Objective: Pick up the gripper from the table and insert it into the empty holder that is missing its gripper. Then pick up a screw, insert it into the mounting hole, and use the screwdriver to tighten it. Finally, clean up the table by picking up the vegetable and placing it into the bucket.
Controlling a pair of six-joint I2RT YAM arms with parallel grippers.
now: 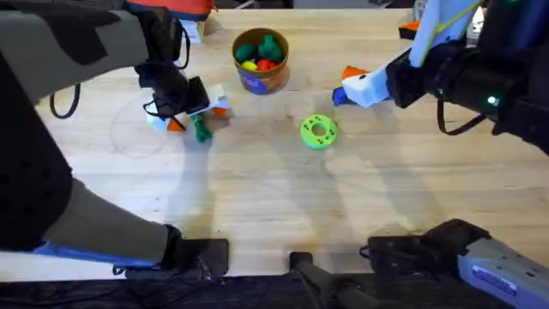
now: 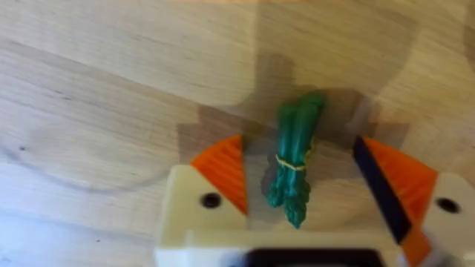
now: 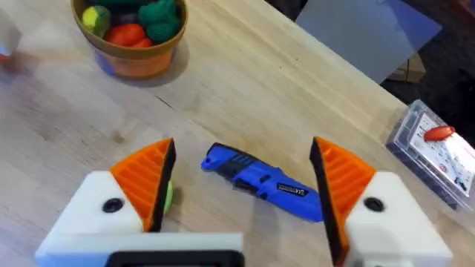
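Green and slim, the knobbly toy vegetable (image 2: pixel 294 165) lies flat on the pale wooden table (image 1: pixel 257 206), between the orange ribbed pads (image 2: pixel 226 172) of the left gripper (image 2: pixel 304 185). The jaws stand spread wide on either side of it, with a gap between each pad and the vegetable, so nothing is clamped. In the overhead view the same gripper (image 1: pixel 190 118) sits over the far left part of the table, with the vegetable (image 1: pixel 202 130) poking out beside it.

The right gripper (image 3: pixel 241 185) is also spread open, above the fat blue pen-shaped screwdriver (image 3: pixel 261 182), which lies on the wood between its white fingers with orange pads (image 3: pixel 148 178); neither pad touches it. From overhead this gripper (image 1: pixel 352 86) reaches in from the right side, and a bit of blue shows at its tip.

The small round bucket (image 1: pixel 260 58) with its orange-brown rim and blue band stands at the far middle of the table, between the two grippers, holding red, yellow and green toy pieces. A flat round green disc with holes (image 1: pixel 318 131) lies nearer, to the right of the vegetable and well apart from it. A clear plastic box (image 3: pixel 438 148) with a red item inside sits near the table's edge.
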